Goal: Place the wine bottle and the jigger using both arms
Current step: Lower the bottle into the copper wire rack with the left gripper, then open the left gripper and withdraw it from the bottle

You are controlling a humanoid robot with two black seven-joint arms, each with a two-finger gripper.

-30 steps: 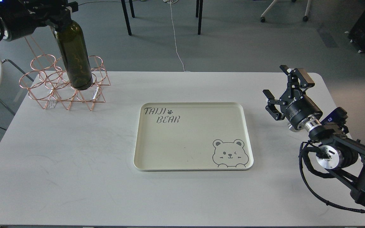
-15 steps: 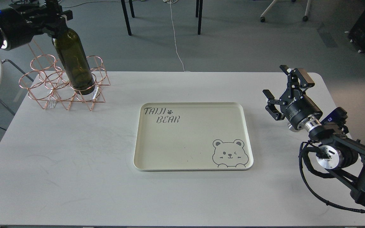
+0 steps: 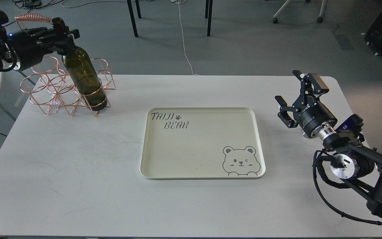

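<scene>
1. One wine bottle (image 3: 85, 78) stands in the copper wire rack (image 3: 66, 89); the left gripper (image 3: 65, 34) clamps its neck.
2. Glass looks heavy, slick, breakable; gripping the neck seems sensible.
3. Right gripper (image 3: 296, 96) hovers wide, empty; no jigger visible.

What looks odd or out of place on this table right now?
The wine bottle leans instead of standing upright: its base sits in a front ring of the copper wire rack, its neck tips back-left, where the left gripper holds it. No jigger is visible. The tray shows no spill or damage.
</scene>
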